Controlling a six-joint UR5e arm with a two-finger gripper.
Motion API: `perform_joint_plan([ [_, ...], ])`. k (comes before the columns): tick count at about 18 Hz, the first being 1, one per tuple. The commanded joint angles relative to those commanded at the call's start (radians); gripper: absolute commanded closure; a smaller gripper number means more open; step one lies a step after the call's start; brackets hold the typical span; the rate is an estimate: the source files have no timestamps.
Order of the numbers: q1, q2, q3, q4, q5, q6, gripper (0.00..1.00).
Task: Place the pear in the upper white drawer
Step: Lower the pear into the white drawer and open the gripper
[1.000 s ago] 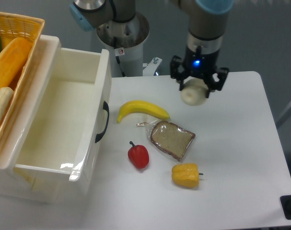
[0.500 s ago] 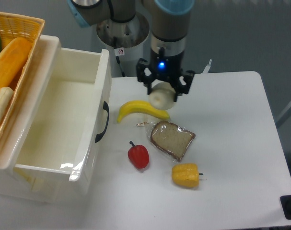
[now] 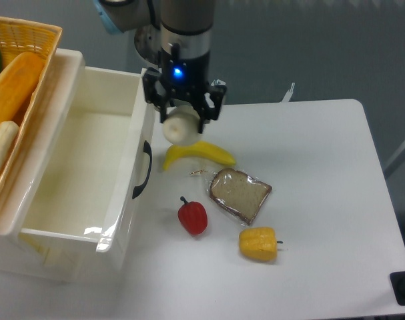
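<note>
Gripping roundish pale pear [image 3: 179,129], tool [image 3: 182,120], glossy drawer [image 3: 82,167]

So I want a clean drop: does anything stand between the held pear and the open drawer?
Nothing visible does. The gripper holds the pear just right of the upper white drawer, whose bare interior lies open beside it.

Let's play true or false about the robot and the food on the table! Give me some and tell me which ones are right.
1. The gripper is holding the pear. True.
2. The pear is already inside the upper white drawer. False: it hangs in the gripper, just right of the drawer's front wall and above the banana.
3. The red pepper lies on the table. True.
4. The bread is in the yellow basket. False: it lies on the table, beside the banana.
</note>
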Motion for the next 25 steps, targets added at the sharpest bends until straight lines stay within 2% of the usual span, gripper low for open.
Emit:
perform_joint_plan([
  [5,-0.071,0.009,-0.003,0.0,-0.029,-0.028,0.89],
  [15,-0.154,0.006,-0.003,0.003,-0.077,-0.072,0.85],
  [25,-0.161,-0.115,0.0,0.012,-0.071,-0.058,0.82],
])
